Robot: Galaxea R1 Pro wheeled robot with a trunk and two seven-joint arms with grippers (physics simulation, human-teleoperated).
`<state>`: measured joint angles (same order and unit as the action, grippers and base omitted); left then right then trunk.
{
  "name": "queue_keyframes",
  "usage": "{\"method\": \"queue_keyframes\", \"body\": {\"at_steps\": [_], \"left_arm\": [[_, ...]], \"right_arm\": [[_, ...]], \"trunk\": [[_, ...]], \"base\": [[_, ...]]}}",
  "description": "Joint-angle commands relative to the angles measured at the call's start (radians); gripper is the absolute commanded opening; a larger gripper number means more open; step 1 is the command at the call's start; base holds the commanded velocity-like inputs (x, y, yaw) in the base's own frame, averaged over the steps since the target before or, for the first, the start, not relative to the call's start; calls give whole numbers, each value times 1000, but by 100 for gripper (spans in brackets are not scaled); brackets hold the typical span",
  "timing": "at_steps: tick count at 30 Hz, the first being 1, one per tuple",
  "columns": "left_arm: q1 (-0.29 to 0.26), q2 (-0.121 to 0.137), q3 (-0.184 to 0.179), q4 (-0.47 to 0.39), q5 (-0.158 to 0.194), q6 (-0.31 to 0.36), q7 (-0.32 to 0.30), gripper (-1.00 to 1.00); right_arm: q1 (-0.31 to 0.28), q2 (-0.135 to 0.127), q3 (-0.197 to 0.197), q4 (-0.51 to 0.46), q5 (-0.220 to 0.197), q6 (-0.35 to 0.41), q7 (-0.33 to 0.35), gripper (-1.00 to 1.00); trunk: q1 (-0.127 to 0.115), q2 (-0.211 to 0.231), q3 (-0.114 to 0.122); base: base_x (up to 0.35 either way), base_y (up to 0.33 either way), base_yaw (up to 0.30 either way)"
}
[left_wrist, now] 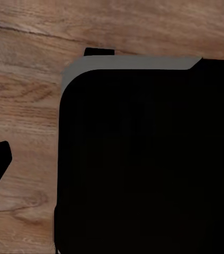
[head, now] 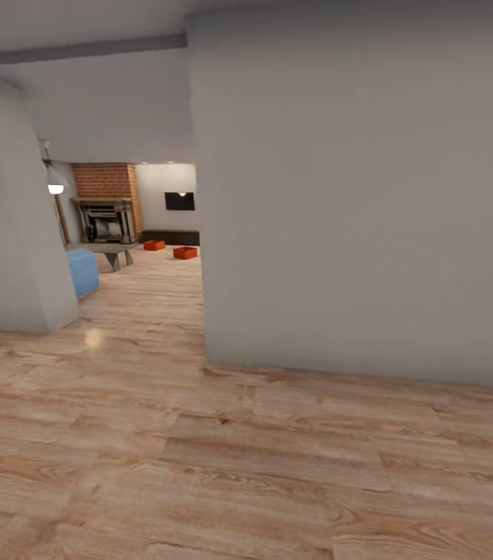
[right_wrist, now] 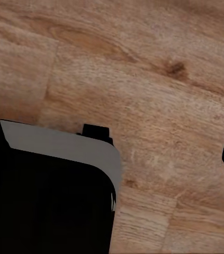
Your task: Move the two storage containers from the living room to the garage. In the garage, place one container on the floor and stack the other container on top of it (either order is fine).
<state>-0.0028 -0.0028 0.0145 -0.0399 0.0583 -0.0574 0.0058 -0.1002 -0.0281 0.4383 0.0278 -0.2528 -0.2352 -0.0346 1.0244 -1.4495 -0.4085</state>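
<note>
Two storage containers, one and the other, sit far off on the pale wood-plank floor of the living room, near its back wall by the brick fireplace. Both are small orange-red open-top boxes, a little apart. A grey wall stands close ahead. Both claws are spread open.

A large grey-white wall block stands on the right, its base meeting the wood-plank flooring. Through the gap to its left, a brick fireplace sits at the far end, with a low grey table before it and a pale blue seat nearer. A lit lamp hangs beside the left wall.
</note>
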Motion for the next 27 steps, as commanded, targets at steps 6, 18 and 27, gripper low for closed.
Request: {"method": "queue_keyframes", "body": {"at_steps": [6,18,27], "left_arm": [[0,0,1,0,6,-3,1,100],[0,0,1,0,6,-2,1,100],[0,0,1,0,6,-3,1,100]], "right_arm": [[-1,1,9,3,-8,-5,-1,100],[-1,3,8,3,-11,-5,-3,100],[-1,4,9,3,-11,-1,-4,100]], "trunk": [[1,0,-1],[1,0,2],[1,0,4]], "base": [[323,0,212],[323,0,125],[323,0,261]]}}
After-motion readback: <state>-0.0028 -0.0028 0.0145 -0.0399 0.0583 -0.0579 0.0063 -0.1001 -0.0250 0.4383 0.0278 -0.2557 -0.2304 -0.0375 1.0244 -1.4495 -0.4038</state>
